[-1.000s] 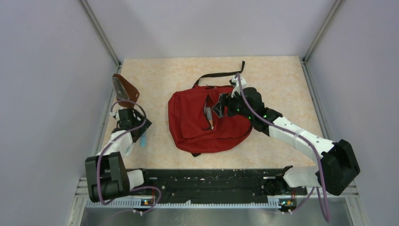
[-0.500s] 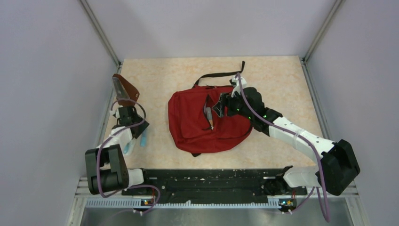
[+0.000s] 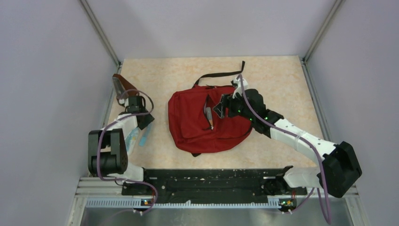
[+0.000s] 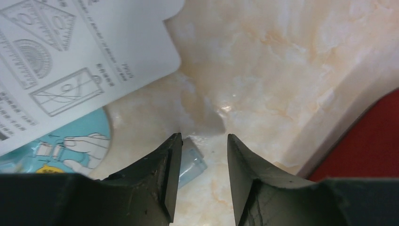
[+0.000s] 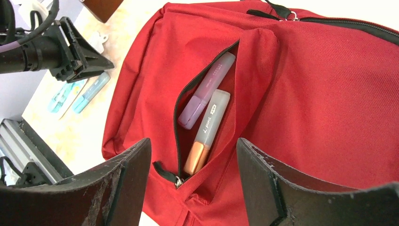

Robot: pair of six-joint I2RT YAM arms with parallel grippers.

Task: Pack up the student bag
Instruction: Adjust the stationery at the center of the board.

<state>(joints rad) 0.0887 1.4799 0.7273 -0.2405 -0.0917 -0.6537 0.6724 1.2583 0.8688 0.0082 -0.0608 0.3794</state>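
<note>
Top external: the student bag point(image 3: 207, 122) is lying mid-table point(image 3: 282, 84) with bare top showing at its 12, 3 and 6 o'clock, while the left gripper point(image 3: 134, 106) is sitting tight by the 9 o'clock wall rail, near a brown pouch point(image 3: 123, 89) and pale blue packets point(image 3: 143, 136). Left wrist is showing a white card point(image 4: 70, 56) of geometry-tool drawings, print unreadable; right wrist is showing a purple highlighter point(image 5: 207, 89) and an orange one point(image 5: 207, 132) in the open front pocket, lettering illegible. Left jaws are standing apart over a blue highlighter, bag well off at 3 o'clock; right gripper point(image 3: 221, 107) is hovering jaws apart over the pocket, at the bag's 2 o'clock.
</note>
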